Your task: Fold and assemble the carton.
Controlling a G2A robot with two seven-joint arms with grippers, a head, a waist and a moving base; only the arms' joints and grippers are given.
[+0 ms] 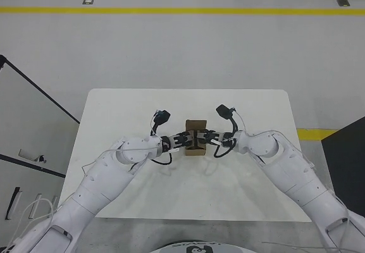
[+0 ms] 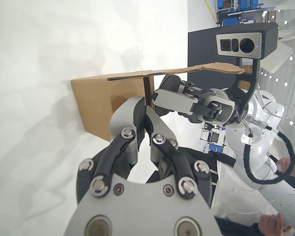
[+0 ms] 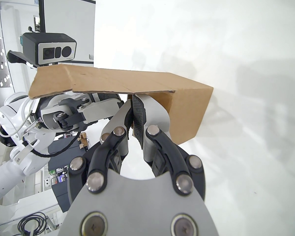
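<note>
Carton (image 1: 195, 128) stands on white worktop (image 1: 125, 114); left gripper (image 2: 145, 114) and right gripper (image 3: 135, 112) each clenched on one carton flap.

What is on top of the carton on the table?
The left pincer and right pincer meet there, each shut on a cardboard edge of the carton; one flap stands beside them. The inside is covered by walls and pincers.

Brown cardboard carton (image 1: 196, 145) on the middle of the white rectangular table (image 1: 138, 107), left gripper (image 1: 185, 139) clamped on its left side, right gripper (image 1: 207, 137) clamped on its right side, facing each other
</note>
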